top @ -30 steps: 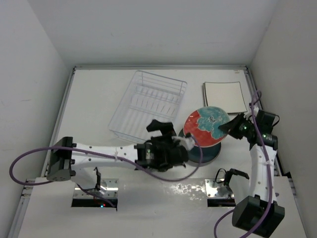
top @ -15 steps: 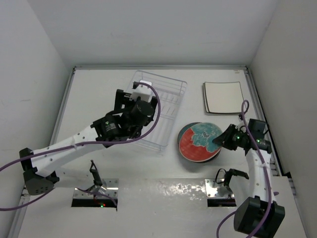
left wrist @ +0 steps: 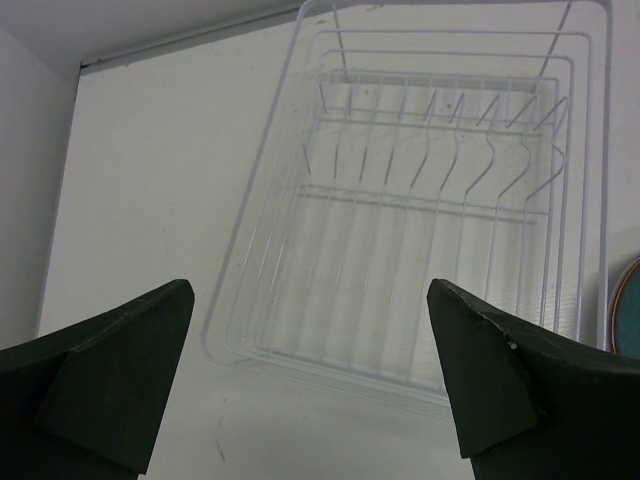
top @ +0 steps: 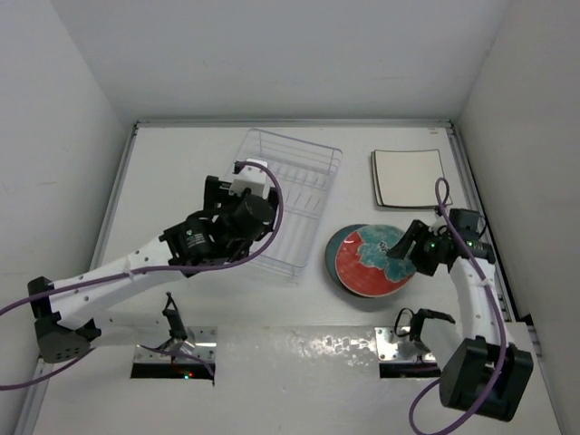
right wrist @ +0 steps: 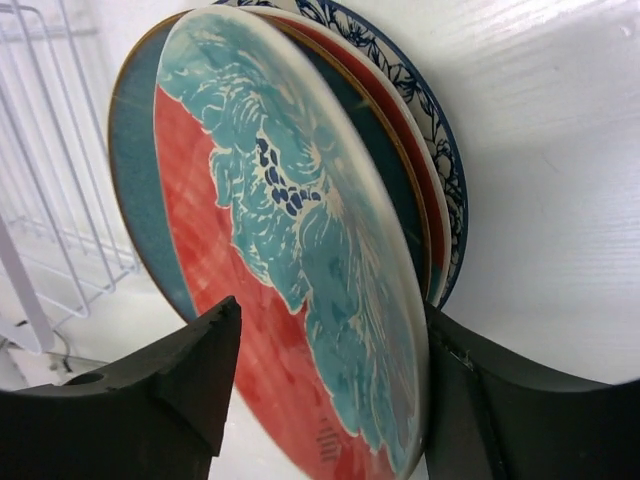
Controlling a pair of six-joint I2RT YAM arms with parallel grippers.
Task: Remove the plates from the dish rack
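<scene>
The dish rack (top: 319,156) (left wrist: 585,200) lies at the table's middle with no plates between its prongs. My left gripper (left wrist: 310,290) hangs open above its near end, fingers wide with nothing between them. To the right of the rack, the red-and-teal floral plate (top: 367,263) (right wrist: 290,250) rests on top of a stack of round plates, with a blue floral rim (right wrist: 445,160) showing underneath. My right gripper (top: 405,249) (right wrist: 335,310) straddles that top plate's right edge, open, its left finger apart from the plate's face. Two square cream plates (top: 410,177) lie stacked at the back right.
The table's side walls run close to the right arm (top: 476,299) and along the left (top: 113,199). The left arm (top: 127,272) stretches diagonally across the near left of the table. A purple cable (top: 444,195) loops over the right wrist.
My right gripper lowered the red-and-teal plate onto the round stack and opened. The left arm swung from beside that plate over to the rack.
</scene>
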